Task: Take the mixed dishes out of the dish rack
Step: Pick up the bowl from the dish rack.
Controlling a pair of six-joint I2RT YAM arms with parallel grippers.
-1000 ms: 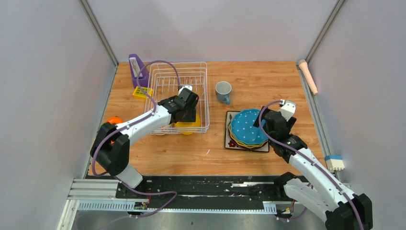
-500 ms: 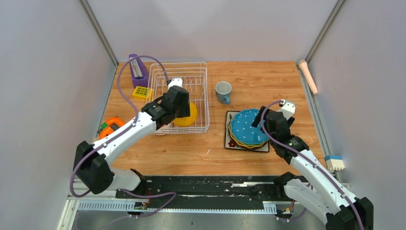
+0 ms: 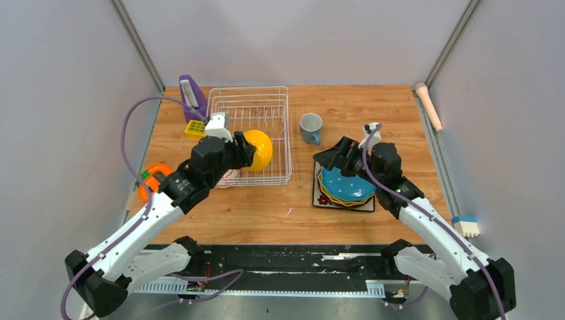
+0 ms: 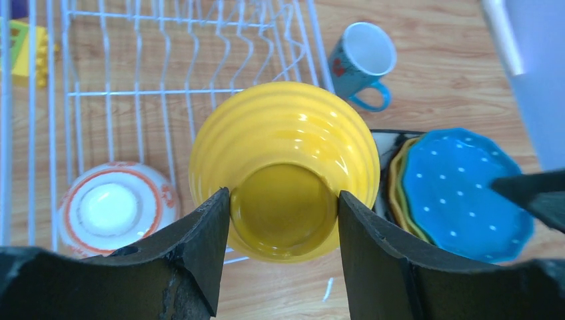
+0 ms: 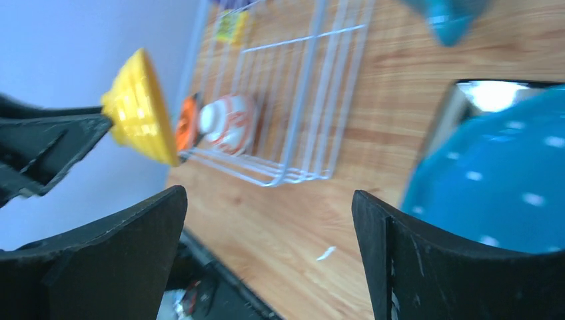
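Left gripper (image 4: pixel 283 207) has the yellow bowl (image 4: pixel 283 133) by its foot ring. One finger sits on each side of the base, about half spread and pressed against it. The bowl is tipped on its side with the mouth facing away from the wrist, and it is lifted clear above the near right corner of the dish rack (image 3: pixel 288 133). We judge the grip on the foot was chosen because the bowl sat upside down in the rack, leaving the base as the only narrow part to pinch.

The red-and-white patterned bowl (image 4: pixel 110 207) lies upside down in the rack's near left corner, not yet unloaded. The rest of the rack shows only bare prongs.

Already out on the table (image 3: pixel 266 207):
- the mug (image 3: pixel 310 127), standing upright just right of the rack
- the blue-dotted plate (image 3: pixel 343 187), topping a stack on the dark square plate (image 3: pixel 316 193)

Right gripper (image 5: pixel 268 197) hangs over the stack's far edge with its fingers spread wide, holding and touching nothing. We read it as coming in to take the bowl from the left gripper.
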